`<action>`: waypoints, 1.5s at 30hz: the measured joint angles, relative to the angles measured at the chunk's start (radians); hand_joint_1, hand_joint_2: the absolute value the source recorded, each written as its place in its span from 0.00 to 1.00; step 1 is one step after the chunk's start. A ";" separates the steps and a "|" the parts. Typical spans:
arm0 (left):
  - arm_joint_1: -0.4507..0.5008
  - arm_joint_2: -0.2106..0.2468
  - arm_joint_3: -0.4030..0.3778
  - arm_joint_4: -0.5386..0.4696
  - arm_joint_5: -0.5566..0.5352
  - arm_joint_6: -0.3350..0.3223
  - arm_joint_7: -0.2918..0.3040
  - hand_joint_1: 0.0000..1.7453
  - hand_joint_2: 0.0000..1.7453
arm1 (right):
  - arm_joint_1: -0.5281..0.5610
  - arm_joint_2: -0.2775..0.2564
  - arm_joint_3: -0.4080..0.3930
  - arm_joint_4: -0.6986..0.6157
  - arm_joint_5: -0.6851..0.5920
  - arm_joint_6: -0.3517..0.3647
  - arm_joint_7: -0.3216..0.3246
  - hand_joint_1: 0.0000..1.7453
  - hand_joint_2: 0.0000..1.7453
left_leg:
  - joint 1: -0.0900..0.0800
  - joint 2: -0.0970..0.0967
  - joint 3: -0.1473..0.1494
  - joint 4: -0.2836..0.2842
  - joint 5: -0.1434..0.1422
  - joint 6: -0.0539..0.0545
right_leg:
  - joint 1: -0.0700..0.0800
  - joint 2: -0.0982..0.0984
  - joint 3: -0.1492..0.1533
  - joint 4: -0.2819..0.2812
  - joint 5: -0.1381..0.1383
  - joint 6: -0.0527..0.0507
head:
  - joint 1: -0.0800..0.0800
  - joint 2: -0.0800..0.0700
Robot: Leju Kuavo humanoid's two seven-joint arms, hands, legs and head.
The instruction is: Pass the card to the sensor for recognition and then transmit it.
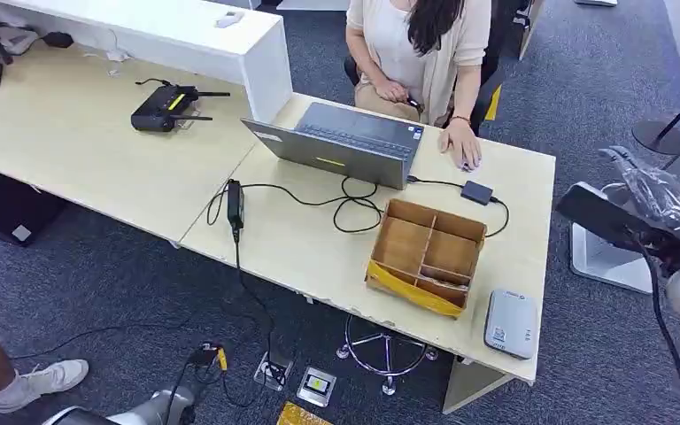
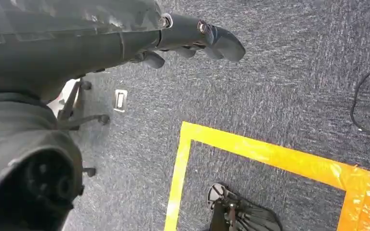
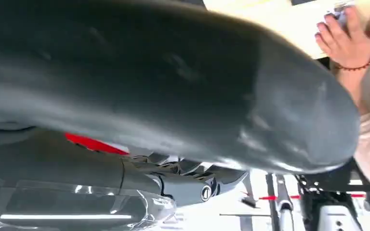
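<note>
Right robot hand [image 1: 624, 221] empty beside desk [image 1: 531, 177], left robot hand [image 2: 192, 38] released

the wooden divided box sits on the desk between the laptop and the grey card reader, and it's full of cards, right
Not quite. In the head view the wooden divided box does sit on the desk between the laptop and the grey card reader, but its compartments look empty, with no cards in them.

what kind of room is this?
Likely an office or reception-style desk area: a person sits at a desk with a laptop, a grey reader sits near the desk's edge, and the floor is grey carpet.
</note>
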 joint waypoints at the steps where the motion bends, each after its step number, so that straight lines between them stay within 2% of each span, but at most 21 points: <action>1: 0.000 0.002 0.000 0.000 0.002 0.000 0.000 0.00 0.00 | 0.000 -0.007 -0.004 0.000 -0.007 0.005 -0.001 0.00 0.00 | 0.000 0.000 0.000 0.000 0.000 0.000 | 0.000 0.000 0.000 0.000 0.000 0.000 | 0.000 0.000; 7: 0.003 0.003 0.000 0.000 0.021 0.001 -0.004 0.00 0.00 | 0.007 -0.048 -0.032 -0.013 -0.055 0.029 -0.024 0.00 0.00 | 0.000 0.000 0.000 0.000 0.000 0.000 | 0.000 0.001 0.000 0.000 0.000 0.000 | 0.000 0.000; 24: 0.018 0.011 0.001 0.000 0.043 0.019 -0.001 0.00 0.00 | 0.061 -0.121 -0.069 -0.103 -0.132 0.028 -0.009 0.00 0.00 | 0.000 0.000 0.000 0.000 0.000 0.000 | 0.000 0.000 0.000 0.000 0.000 0.000 | 0.000 0.000; 25: 0.018 0.011 0.001 0.000 0.044 0.019 -0.001 0.00 0.00 | 0.064 -0.123 -0.069 -0.108 -0.133 0.026 0.000 0.00 1.00 | 0.000 0.000 0.000 0.000 0.000 0.000 | 0.000 0.000 0.000 0.000 0.000 0.000 | 0.000 0.000; 29: 0.019 0.011 0.001 0.000 0.052 0.024 0.000 0.00 0.00 | 0.113 -0.146 -0.069 -0.181 -0.121 0.012 0.131 0.00 1.00 | 0.000 0.000 0.000 0.000 0.000 0.000 | 0.000 -0.001 0.000 0.000 0.000 0.000 | 0.000 0.000; 32: 0.019 0.011 0.001 0.000 0.056 0.025 0.002 0.00 0.00 | 0.162 -0.164 -0.069 -0.251 -0.114 0.014 0.202 0.00 1.00 | 0.000 0.000 0.000 0.000 0.000 0.000 | 0.000 0.000 0.000 0.000 0.000 0.000 | 0.000 0.000; 37: 0.019 0.011 0.001 0.000 0.064 0.034 0.008 0.00 0.00 | 0.266 -0.194 -0.069 -0.382 -0.089 -0.010 0.287 0.00 1.00 | 0.000 0.000 0.000 0.000 0.000 0.000 | 0.000 -0.001 0.000 0.000 0.000 0.000 | 0.000 0.000; 39: 0.020 0.011 0.001 0.000 0.068 0.035 0.011 0.00 0.00 | 0.313 -0.210 -0.069 -0.464 -0.045 -0.029 0.329 0.00 1.00 | 0.000 0.000 0.000 0.000 0.000 0.000 | 0.000 -0.001 0.000 0.000 0.000 0.000 | 0.000 0.000; 45: 0.020 0.011 0.001 0.000 0.077 0.043 0.018 0.00 0.00 | 0.446 -0.235 -0.098 -0.663 0.056 -0.024 0.405 0.00 1.00 | 0.000 0.000 0.000 0.000 0.000 0.000 | 0.000 -0.001 0.000 0.000 0.000 0.000 | 0.000 0.000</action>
